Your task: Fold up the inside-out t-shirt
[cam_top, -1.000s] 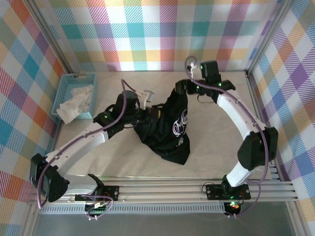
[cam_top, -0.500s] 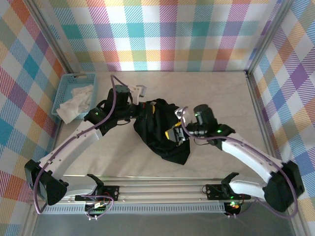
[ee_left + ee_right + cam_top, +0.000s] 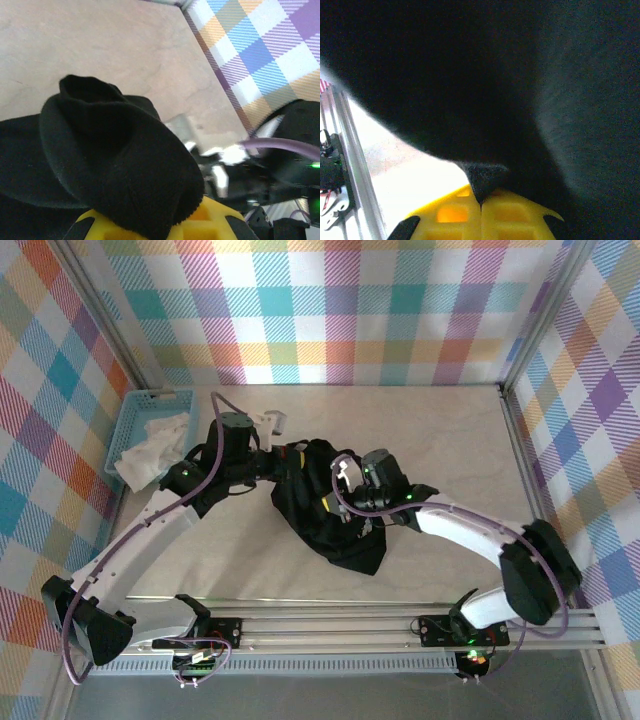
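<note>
**While both arms pinch black cloth, the shirt is a heap waiting to be opened out**

Because the t-shirt (image 3: pixel 325 530) sits bunched near the middle of the counter (image 3: pixel 450 440), the step in hand looks like gathering and opening it, not folding yet. From above, the left arm meets the heap at its 10 o'clock edge, and the right arm comes in from 3 o'clock to its centre. At the left wrist, the left fingers (image 3: pixel 200 222) are pressed together on a thick roll of the black fabric that bulges over the yellow pads. At the right wrist, the right fingers (image 3: pixel 515 215) are closed pad to pad, nipping a small peak of the same cloth at the seam between them. Whether either pinch has a hem, a sleeve or the collar cannot be told. A light-blue basket (image 3: pixel 130 430) with a white cloth (image 3: pixel 150 445) stands well apart at 10 o'clock.

Judged from this, the next move calls for drawing the two pinches apart, toward 9 and 3 o'clock, so the fabric spreads flat; a shallow right-hand pinch may slip
</note>
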`<control>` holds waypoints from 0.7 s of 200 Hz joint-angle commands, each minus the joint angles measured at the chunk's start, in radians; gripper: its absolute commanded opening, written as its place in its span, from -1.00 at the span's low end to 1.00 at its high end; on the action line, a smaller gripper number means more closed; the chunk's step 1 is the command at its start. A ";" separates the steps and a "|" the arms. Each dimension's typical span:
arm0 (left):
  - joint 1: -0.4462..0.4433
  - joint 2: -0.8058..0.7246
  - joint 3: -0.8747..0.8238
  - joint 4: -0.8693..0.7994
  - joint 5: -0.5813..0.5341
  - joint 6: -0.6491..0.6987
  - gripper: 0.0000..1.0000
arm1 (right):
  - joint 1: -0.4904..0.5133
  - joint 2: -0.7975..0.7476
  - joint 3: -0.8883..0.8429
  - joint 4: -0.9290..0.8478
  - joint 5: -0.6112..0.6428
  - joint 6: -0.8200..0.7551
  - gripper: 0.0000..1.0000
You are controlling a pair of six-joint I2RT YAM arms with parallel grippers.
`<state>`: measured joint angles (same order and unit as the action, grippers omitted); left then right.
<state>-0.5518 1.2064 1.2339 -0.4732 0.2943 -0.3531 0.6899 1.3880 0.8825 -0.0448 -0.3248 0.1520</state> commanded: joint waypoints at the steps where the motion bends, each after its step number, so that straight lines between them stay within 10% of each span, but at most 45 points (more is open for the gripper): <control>1: 0.035 -0.045 0.067 0.015 -0.021 -0.023 -1.00 | -0.039 -0.169 0.099 -0.213 0.022 -0.165 -1.00; 78: 0.075 -0.112 0.165 -0.005 -0.096 -0.003 -1.00 | -0.224 -0.253 0.505 -0.566 -0.062 -0.284 -1.00; 140: 0.079 -0.075 -0.076 -0.031 -0.426 0.022 -1.00 | -0.230 -0.096 0.336 -0.495 -0.269 -0.157 -1.00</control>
<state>-0.4881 1.0908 1.2518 -0.4728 0.0887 -0.3496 0.4686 1.2472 1.3079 -0.5510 -0.4599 -0.0685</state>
